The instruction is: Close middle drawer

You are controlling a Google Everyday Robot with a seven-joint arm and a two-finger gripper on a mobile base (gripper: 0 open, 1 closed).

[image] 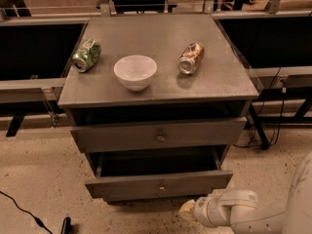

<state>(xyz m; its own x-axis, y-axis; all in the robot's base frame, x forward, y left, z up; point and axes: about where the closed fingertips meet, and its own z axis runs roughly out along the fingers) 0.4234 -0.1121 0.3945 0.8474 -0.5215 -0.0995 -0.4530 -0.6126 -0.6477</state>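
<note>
The middle drawer (pixel 158 185) is a grey front with a small brass knob, the second front down on the grey cabinet. It stands pulled out toward me, with its dark box open above the front. My gripper (pixel 187 210) is low at the bottom of the view, just below and to the right of the drawer front, at the end of my white arm (pixel 229 211). It is apart from the knob.
The top drawer (pixel 158 136) has a dark gap above it. On the cabinet top (pixel 214 82) are a green can (pixel 87 55), a white bowl (pixel 135 71) and a brown can (pixel 190 58), both cans lying down. A black cable (pixel 22 211) runs on the floor at left.
</note>
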